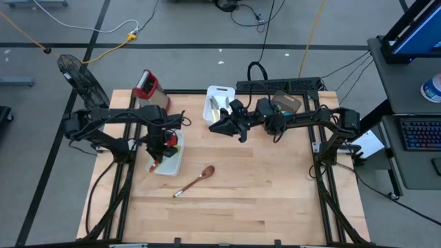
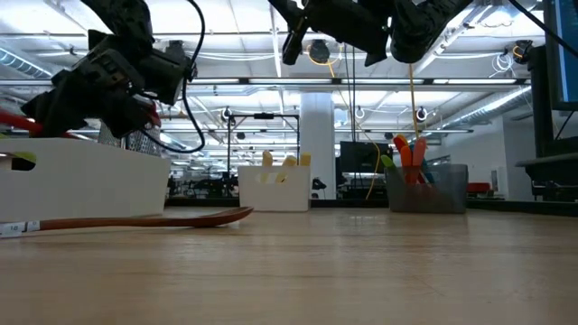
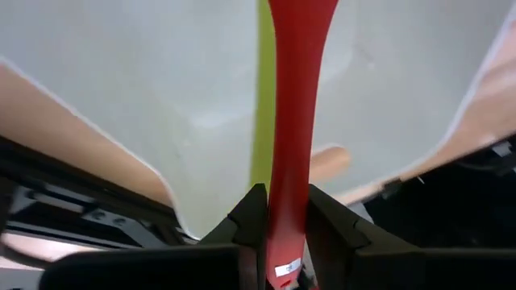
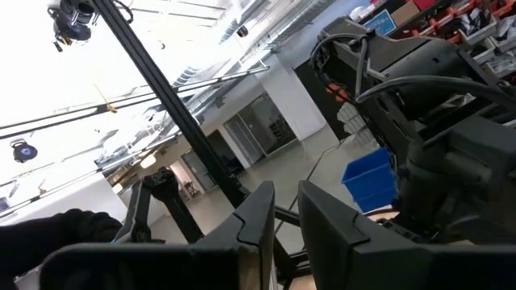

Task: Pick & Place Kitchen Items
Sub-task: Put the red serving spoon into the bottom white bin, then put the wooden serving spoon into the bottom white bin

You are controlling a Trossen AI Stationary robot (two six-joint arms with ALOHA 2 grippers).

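1. A smooth red utensil (image 3: 294,121) with a slim, glossy handle is hanging over a white rectangular bin (image 1: 167,160); a thin green utensil (image 3: 262,113) is lying inside.
2. The left gripper (image 3: 280,221) is reaching down over that bin, its dark fingers (image 3: 250,217) pinching the red handle between them.
3. A brown wooden spoon (image 1: 195,182), oval-bowled, is lying flat on the pale wood-grain table (image 1: 275,193), near the bin.
4. The right gripper (image 4: 278,213) is hovering raised beside a second white bin (image 1: 218,103) at the table's back, its fingers standing slightly apart and holding nothing.
5. Orange and green utensils (image 2: 408,158) are standing upright in a grey translucent bin (image 2: 427,188).
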